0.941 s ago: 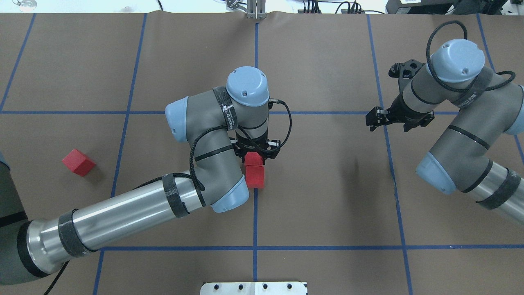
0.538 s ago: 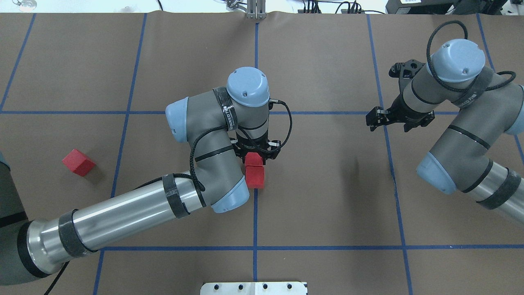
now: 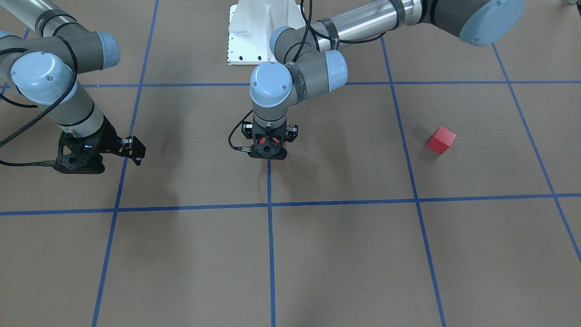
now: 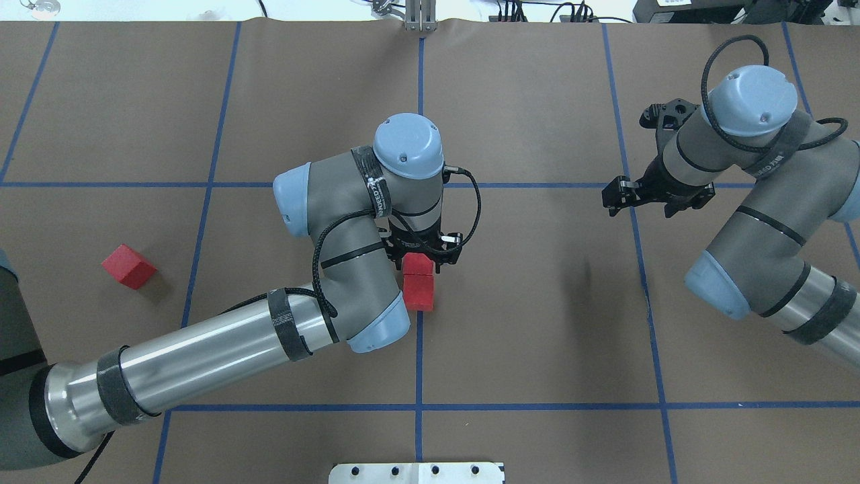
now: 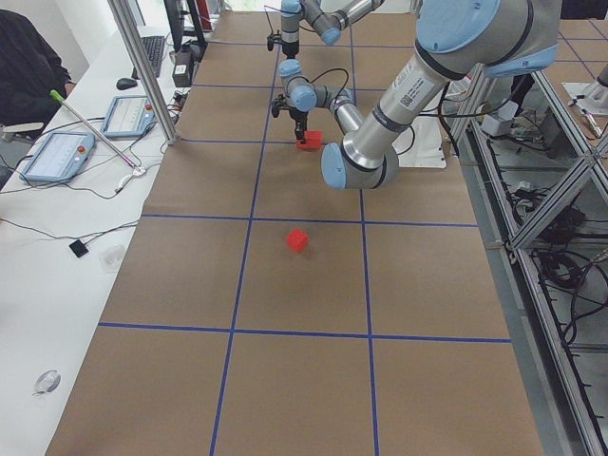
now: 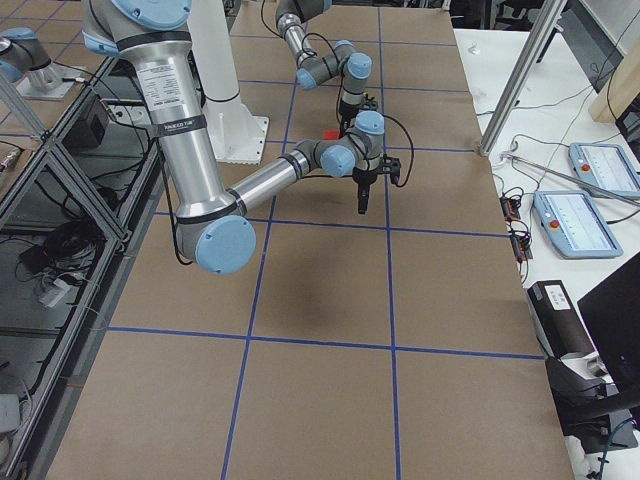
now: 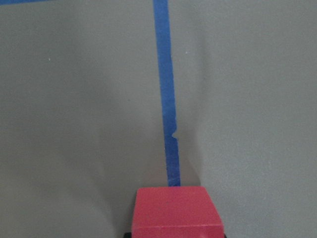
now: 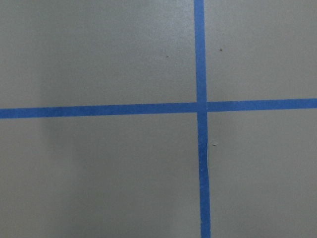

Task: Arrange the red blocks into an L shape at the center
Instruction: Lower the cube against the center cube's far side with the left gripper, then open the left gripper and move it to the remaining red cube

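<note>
Motion in this last second is very small. Over the brown table (image 4: pixel 537 336), the left arm (image 4: pixel 201 363) has shifted only a little toward the robot, and the right arm (image 4: pixel 759 235) has not moved from its place over the far right grid line. The left gripper (image 4: pixel 420 255) hangs straight down at the centre. The red block (image 4: pixel 418 266) between its jaws is being let go, as the jaws are opening. It now meets the far face of the placed block (image 4: pixel 418 292), which lies on the table over the blue tape line (image 4: pixel 418 349). For the task this means that the straight leg of the L is almost made: two of the three red blocks stand in one row at the centre. Whether the block between the jaws already rests on the paper I cannot tell, because the wrist hides its lower part. In the left wrist view it fills the bottom middle, exactly in the grip line, with the tape running away from it. The loose block (image 4: pixel 129 266) is well apart on the robot's left, turned at an angle, and must yet come beside one end of the row. The right gripper (image 4: pixel 621 193) is far from all blocks; its jaws are wide apart.
</note>
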Robot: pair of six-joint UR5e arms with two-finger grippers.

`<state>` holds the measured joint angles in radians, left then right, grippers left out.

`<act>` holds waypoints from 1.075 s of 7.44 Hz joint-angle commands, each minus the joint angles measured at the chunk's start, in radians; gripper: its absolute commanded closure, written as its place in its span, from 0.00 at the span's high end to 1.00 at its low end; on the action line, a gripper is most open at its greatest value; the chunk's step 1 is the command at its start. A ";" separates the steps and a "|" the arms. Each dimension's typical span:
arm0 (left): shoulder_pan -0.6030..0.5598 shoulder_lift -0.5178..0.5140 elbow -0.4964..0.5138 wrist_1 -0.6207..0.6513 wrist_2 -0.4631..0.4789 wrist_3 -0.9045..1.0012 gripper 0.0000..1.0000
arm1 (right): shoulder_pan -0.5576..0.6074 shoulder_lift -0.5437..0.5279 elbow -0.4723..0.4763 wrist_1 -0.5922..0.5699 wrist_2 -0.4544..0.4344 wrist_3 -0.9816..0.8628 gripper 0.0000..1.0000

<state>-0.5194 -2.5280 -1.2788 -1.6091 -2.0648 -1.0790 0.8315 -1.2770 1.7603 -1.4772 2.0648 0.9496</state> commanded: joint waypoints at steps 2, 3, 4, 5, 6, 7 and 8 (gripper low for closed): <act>0.006 0.000 -0.001 0.000 0.000 -0.007 1.00 | -0.002 -0.002 0.001 0.000 0.000 0.000 1.00; 0.002 0.000 -0.008 0.000 0.000 -0.004 1.00 | -0.002 -0.002 0.001 0.000 0.000 0.000 1.00; -0.013 0.000 -0.023 0.001 0.000 0.001 1.00 | 0.000 -0.002 0.001 0.000 0.000 0.000 1.00; -0.046 0.006 -0.065 0.001 -0.005 0.005 0.99 | -0.002 -0.002 -0.001 0.000 0.000 0.000 1.00; -0.082 0.046 -0.135 0.008 -0.011 0.025 0.99 | -0.002 -0.002 -0.001 0.000 -0.002 0.000 1.00; -0.094 0.161 -0.257 0.006 -0.011 0.090 0.99 | -0.002 -0.002 -0.001 0.000 -0.002 0.000 1.00; -0.112 0.289 -0.365 0.003 -0.009 0.185 0.99 | -0.002 -0.002 -0.001 0.000 -0.002 0.000 1.00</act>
<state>-0.6084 -2.3770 -1.5128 -1.6041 -2.0741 -0.9882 0.8299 -1.2794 1.7596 -1.4772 2.0634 0.9495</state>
